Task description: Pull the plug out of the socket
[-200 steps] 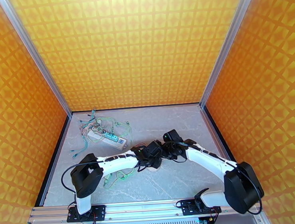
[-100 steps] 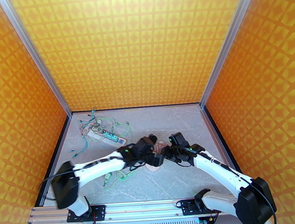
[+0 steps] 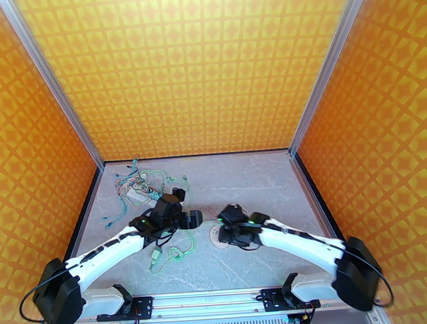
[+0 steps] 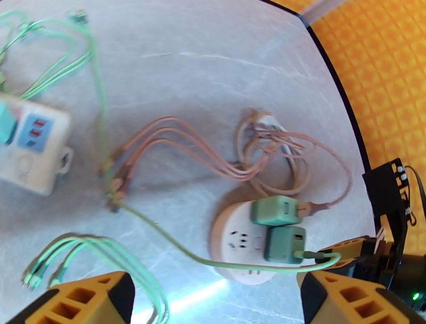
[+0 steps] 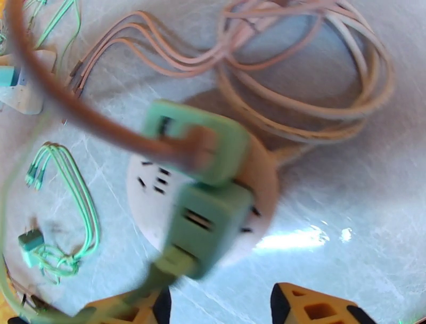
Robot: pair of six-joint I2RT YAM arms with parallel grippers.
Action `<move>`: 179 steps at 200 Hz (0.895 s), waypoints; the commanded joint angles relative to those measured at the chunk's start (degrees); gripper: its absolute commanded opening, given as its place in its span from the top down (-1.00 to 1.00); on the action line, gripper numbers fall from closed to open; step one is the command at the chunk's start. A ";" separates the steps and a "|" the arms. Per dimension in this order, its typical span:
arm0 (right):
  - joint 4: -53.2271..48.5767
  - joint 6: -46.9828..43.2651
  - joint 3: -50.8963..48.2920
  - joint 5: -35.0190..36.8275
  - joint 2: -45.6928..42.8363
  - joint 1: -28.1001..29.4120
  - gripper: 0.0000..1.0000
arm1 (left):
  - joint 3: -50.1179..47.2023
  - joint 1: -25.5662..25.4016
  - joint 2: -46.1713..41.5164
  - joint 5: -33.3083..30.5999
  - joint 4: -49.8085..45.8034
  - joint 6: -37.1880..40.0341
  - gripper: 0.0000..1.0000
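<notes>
Risk: the socket (image 4: 234,250) lies loose on the counter (image 4: 186,58), so a one-handed pull would likely drag it along with the plug. The pink cables (image 4: 223,168) could snag. The green plug (image 4: 285,244) and second plug (image 4: 276,211) are both seated in the socket, mid-counter. Left hand (image 4: 213,301) is spread wide, empty, above. Right hand (image 5: 221,309) is part-spread by the green plug, pinching nothing.

Grey marbled surface (image 3: 261,177), round white socket (image 4: 234,248), pink cables (image 4: 277,154) beside it, power strip (image 4: 32,154), green cables (image 4: 106,256), possibly a loose plug (image 5: 29,242).
</notes>
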 commanded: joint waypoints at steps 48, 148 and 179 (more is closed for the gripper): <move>-1.50 5.20 4.97 6.52 10.25 0.74 0.04 | -5.53 0.38 -2.05 8.53 1.38 -5.45 -0.52; 2.66 -7.42 5.14 8.22 10.72 -0.52 0.58 | -4.70 -1.74 15.70 18.14 13.46 -10.66 -0.22; 4.29 -11.62 4.37 6.14 9.14 -1.34 0.58 | -0.22 -2.93 22.66 18.17 16.40 -12.26 -0.18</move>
